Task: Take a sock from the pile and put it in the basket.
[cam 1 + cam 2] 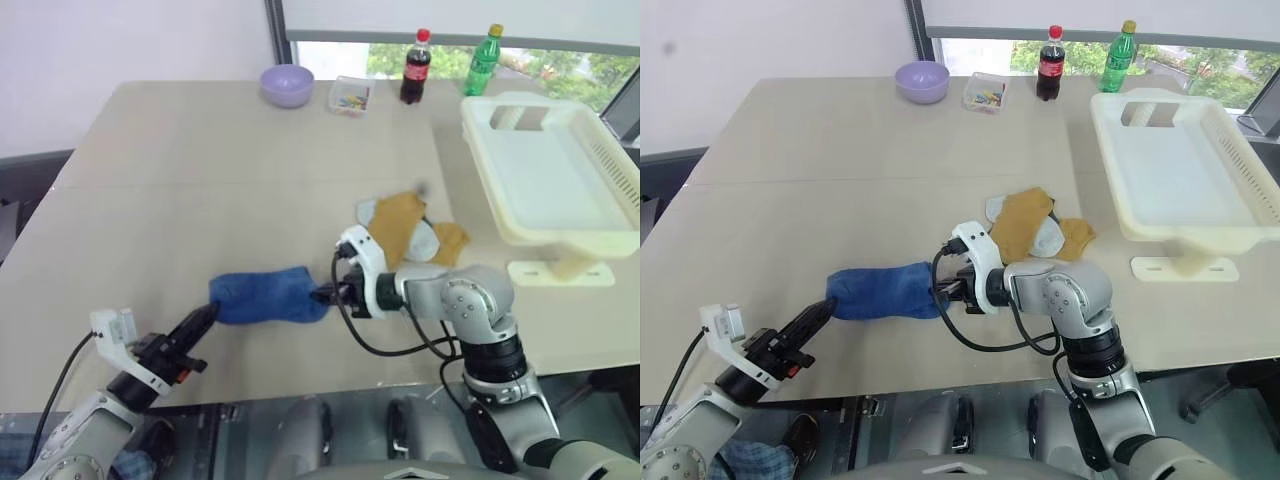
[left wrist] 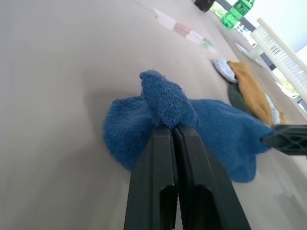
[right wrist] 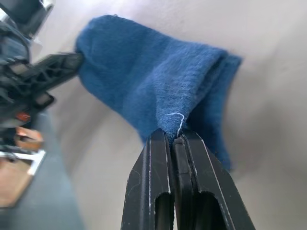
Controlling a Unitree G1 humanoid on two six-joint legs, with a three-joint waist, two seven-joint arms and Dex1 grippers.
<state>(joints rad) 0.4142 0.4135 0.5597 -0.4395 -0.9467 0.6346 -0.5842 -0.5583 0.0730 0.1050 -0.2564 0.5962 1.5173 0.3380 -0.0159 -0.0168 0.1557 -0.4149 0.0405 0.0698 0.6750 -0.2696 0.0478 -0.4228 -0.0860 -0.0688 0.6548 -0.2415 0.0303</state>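
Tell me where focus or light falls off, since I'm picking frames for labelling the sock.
Left wrist view: the sock is sharp, the bottles and basket behind soften against bright window light. Right wrist view: the sock is crisp, the left gripper blurred. Left eye view: even light, soft shadows, bright window.

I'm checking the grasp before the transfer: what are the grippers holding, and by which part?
Both hold the blue sock: the left gripper pinches a fold of fabric at one end, the right gripper pinches the edge at the opposite end.
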